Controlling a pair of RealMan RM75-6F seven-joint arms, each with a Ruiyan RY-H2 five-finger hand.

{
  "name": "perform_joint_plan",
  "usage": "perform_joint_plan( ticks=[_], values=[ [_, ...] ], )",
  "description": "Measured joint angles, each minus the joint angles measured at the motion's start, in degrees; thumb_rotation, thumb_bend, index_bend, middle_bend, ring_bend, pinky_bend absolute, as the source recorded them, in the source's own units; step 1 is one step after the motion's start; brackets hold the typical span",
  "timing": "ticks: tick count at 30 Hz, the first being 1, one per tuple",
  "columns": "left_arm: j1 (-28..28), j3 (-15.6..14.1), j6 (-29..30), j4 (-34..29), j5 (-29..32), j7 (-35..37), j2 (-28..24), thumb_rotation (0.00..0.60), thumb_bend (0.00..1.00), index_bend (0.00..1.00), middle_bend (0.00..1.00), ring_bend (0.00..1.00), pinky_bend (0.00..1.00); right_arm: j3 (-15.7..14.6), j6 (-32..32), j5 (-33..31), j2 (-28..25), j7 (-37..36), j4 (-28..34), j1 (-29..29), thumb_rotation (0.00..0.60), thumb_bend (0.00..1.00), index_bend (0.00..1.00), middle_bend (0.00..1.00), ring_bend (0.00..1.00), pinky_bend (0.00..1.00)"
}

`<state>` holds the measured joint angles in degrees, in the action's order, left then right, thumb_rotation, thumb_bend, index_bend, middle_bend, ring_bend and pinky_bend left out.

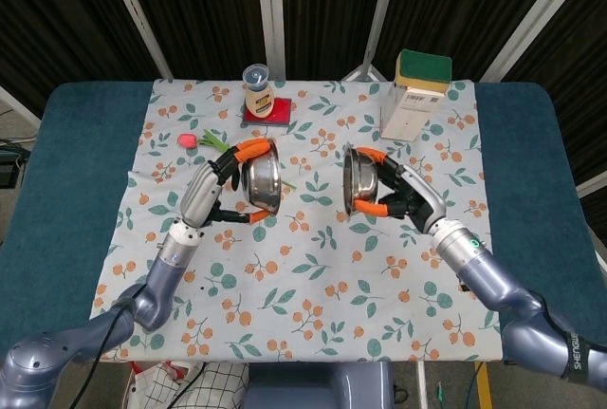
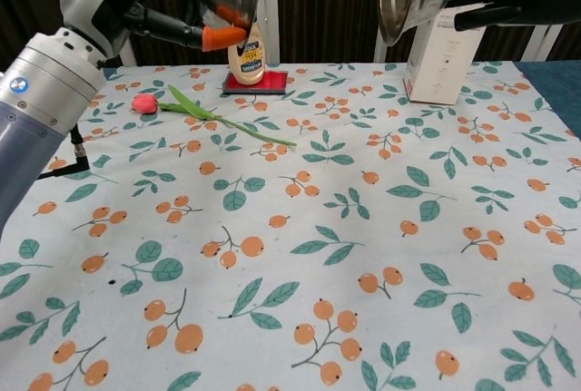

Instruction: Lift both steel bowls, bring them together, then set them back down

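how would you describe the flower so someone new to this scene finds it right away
Start at the floral tablecloth and go to its far left part, left of the sauce bottle on the red coaster. The flower lies flat there, its green stem running toward the middle. It is the only pink bud, real rather than printed.

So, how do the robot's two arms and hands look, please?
Both arms are glossy blue-grey with silver-white wrist sections. The left hand and right hand have silver-grey backs, dark fingers and orange fingertips. A thin black cable runs along the left forearm; the right forearm bears small lettering.
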<state>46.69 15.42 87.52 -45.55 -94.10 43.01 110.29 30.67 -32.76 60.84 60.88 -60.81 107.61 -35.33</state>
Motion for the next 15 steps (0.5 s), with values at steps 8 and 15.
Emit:
perform_joint_plan(
  ticks=[8, 15],
  values=[
    [1.9, -0.14, -1.3, 2.23, 0.88, 0.66, 2.8, 0.6, 0.34, 0.38, 0.65, 0.51, 0.69, -1.12, -2.06, -2.63, 1.82, 4.54, 2.16, -1.6, 0.6, 0.61, 0.94, 0.9, 1.0, 1.0],
    [4.05, -0.52, -3.33, 5.31, 1.47, 0.59, 5.64, 0.6, 0.34, 0.38, 0.65, 0.51, 0.69, -2.51, -4.62, -6.28, 3.59, 10.25, 4.11, -3.58, 0.6, 0.61, 0.94, 0.9, 1.0, 1.0]
  ],
)
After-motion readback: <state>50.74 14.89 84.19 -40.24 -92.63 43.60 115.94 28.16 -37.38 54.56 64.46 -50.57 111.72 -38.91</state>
